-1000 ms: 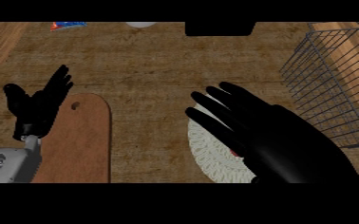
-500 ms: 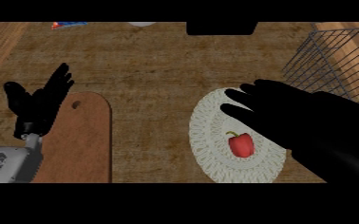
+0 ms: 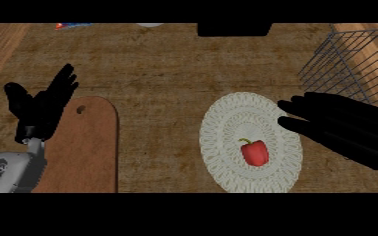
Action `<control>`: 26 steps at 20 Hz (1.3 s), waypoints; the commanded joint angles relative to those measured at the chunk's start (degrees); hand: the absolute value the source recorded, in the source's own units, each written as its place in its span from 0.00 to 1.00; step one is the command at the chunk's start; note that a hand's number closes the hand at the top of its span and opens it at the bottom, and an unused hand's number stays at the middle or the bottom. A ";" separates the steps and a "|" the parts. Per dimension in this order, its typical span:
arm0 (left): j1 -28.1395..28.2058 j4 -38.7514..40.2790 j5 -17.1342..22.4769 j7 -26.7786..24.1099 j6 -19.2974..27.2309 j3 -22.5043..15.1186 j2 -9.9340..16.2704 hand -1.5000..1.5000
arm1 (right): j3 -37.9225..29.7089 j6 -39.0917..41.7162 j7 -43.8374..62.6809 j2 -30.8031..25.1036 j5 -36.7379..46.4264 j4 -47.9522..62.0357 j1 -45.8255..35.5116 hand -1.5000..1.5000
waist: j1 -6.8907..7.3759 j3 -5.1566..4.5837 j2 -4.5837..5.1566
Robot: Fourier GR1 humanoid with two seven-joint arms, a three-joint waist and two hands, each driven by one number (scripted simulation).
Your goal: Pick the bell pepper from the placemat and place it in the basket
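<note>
Red bell pepper [image 3: 255,153] lies on the round white placemat [image 3: 221,130], just left of and below the right hand [image 3: 341,125], fingers spread, not touching. Left hand [image 3: 43,105] rests spread at left edge over the cutting board [image 3: 85,155]. Wire basket [image 3: 341,62] stands far right on the worktop [image 3: 170,70].
</note>
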 commanded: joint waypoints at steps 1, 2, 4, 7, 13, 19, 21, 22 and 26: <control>3.45 -2.55 -0.12 -0.67 -1.97 1.03 -0.11 0.50 | -3.25 2.93 -9.73 4.07 8.96 1.45 7.19 0.00 | 0.66 0.05 0.11; 2.76 -2.30 -1.27 -0.41 -1.36 0.81 -0.12 0.50 | -4.99 4.93 -14.75 3.59 11.41 2.00 9.85 0.00 | 0.52 0.08 0.15; 2.30 -1.45 -1.70 -1.71 -0.60 1.18 -1.27 0.50 | -3.31 2.22 -19.95 6.41 19.02 0.06 14.68 0.00 | 0.36 0.13 0.15; 0.12 3.46 -2.33 -3.96 -2.08 1.71 -2.68 0.50 | 1.99 -3.04 -27.14 9.97 29.67 4.79 14.20 0.00 | 0.56 0.07 0.31; 0.28 0.57 -2.34 -0.93 -3.54 3.24 -0.36 0.50 | 13.30 -18.29 -37.90 15.50 44.93 14.26 18.64 0.00 | 0.88 0.06 0.26; -1.34 3.97 -4.04 -2.12 -4.24 4.39 -4.11 0.50 | 13.45 -21.39 -42.47 19.17 47.95 25.02 16.36 0.00 | 0.47 -0.03 0.13; -1.26 -1.81 -4.64 3.21 -2.64 3.61 -4.13 0.50 | 13.00 -23.33 -44.25 19.21 50.17 28.99 16.00 0.00 | 0.59 -0.01 0.07; -0.95 -1.00 -4.49 3.02 -2.01 3.30 -4.82 0.50 | 17.49 -25.71 -42.46 20.69 54.35 30.01 16.98 0.00 | 0.68 -0.01 0.09; -1.30 2.53 -5.57 -0.40 -4.93 5.52 -4.79 0.50 | 16.70 -24.02 -42.95 22.09 56.37 34.91 13.60 0.00 | 0.52 -0.04 0.12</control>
